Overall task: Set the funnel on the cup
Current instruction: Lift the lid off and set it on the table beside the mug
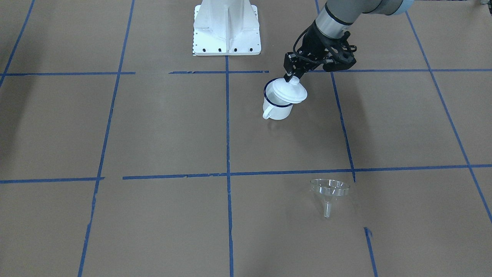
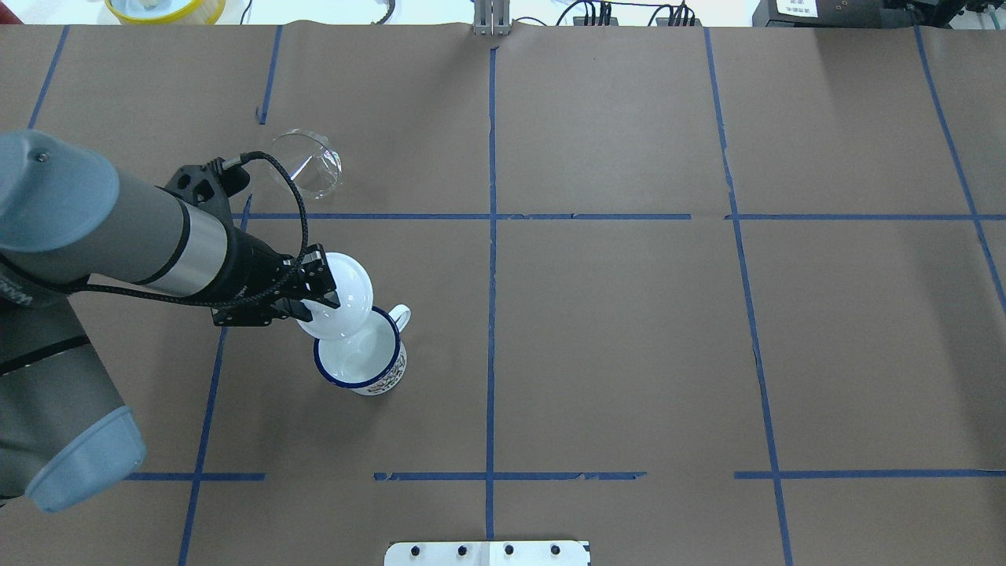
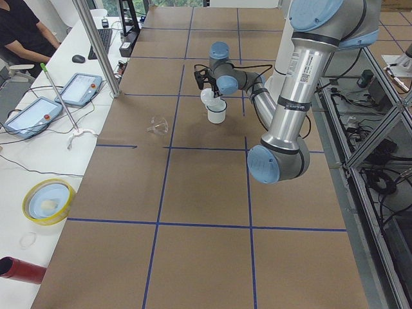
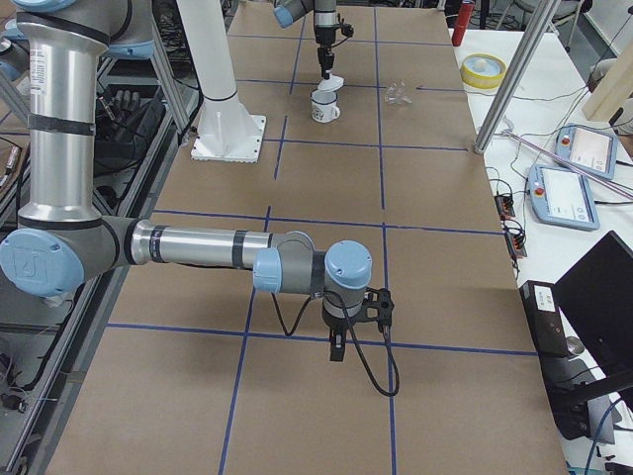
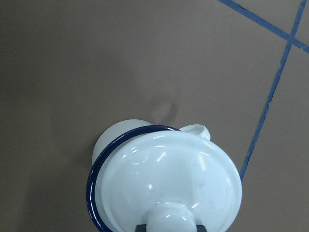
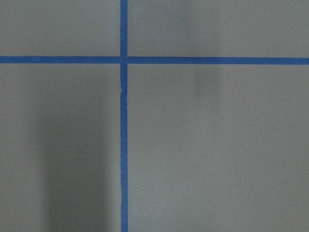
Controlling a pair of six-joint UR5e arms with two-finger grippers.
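Overhead exterior view: the left hand (image 2: 318, 303) is pinched on the knob of a white round lid (image 2: 339, 299), which it holds tilted, partly over the mouth of the cup (image 2: 369, 369). The cup stands upright on the paper-covered surface (image 2: 629, 354), in the square left of the centre tape line. Its loop handle points away from the robot, and a dark pattern shows on its side. Where the lid leaves the mouth uncovered, only white enamel shows inside the dark blue rim. Whether the lid's low edge touches the rim I cannot tell.

From the left wrist-mounted camera, the lid (image 5: 169, 179) hides most of the mouth. An arc of the blue rim shows on the left and the handle peeks out behind.

Exterior front-facing view: the left hand (image 1: 291, 79) comes in tilted from the upper right, with the lid (image 1: 290, 91) slanted above the cup (image 1: 277, 107). The funnel (image 1: 329, 189) sits well apart from the cup, one square nearer the operators' side, just beside a tape crossing. It seems to lie tipped over, with its stem pointing toward this camera.

The right hand (image 4: 338, 348) hovers low over bare paper at the far end of the surface. Its fingers are set wide open.

Beyond the surface, on a white side bench, a yellow-rimmed dish (image 3: 27, 207) holds a small pale lump.
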